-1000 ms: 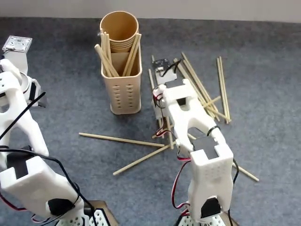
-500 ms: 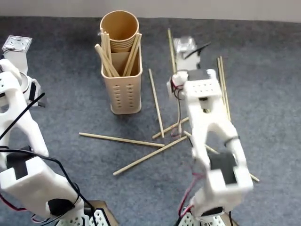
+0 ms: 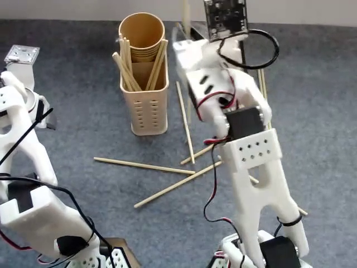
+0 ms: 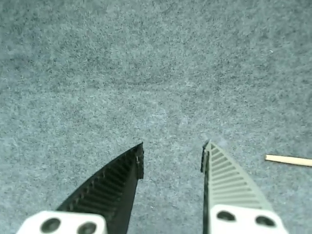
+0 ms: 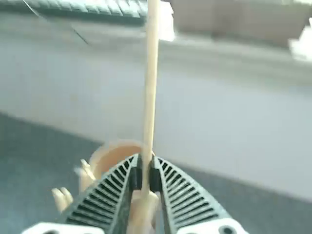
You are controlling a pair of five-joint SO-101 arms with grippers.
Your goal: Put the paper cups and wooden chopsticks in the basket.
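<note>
One slip worried me most: the pale wooden chopstick (image 5: 150, 73) stood nearly upright in my right jaws, gripped near its middle. I judged it could pivot in the grip. Its lower end could also catch the rim of the tall cream perforated basket (image 3: 144, 111), or the brown paper cup (image 3: 141, 33) inside it, and skate off onto the grey carpeted desk (image 3: 83, 67). The basket stood upper left of centre in the high view, already crowded with sticks; my chopstick rose at the top centre, just to its right. Several loose chopsticks (image 3: 144, 166) lay below the basket. My right jaws were clamped tight on the stick. My left jaws were apart, holding nothing, above bare desk.
</note>
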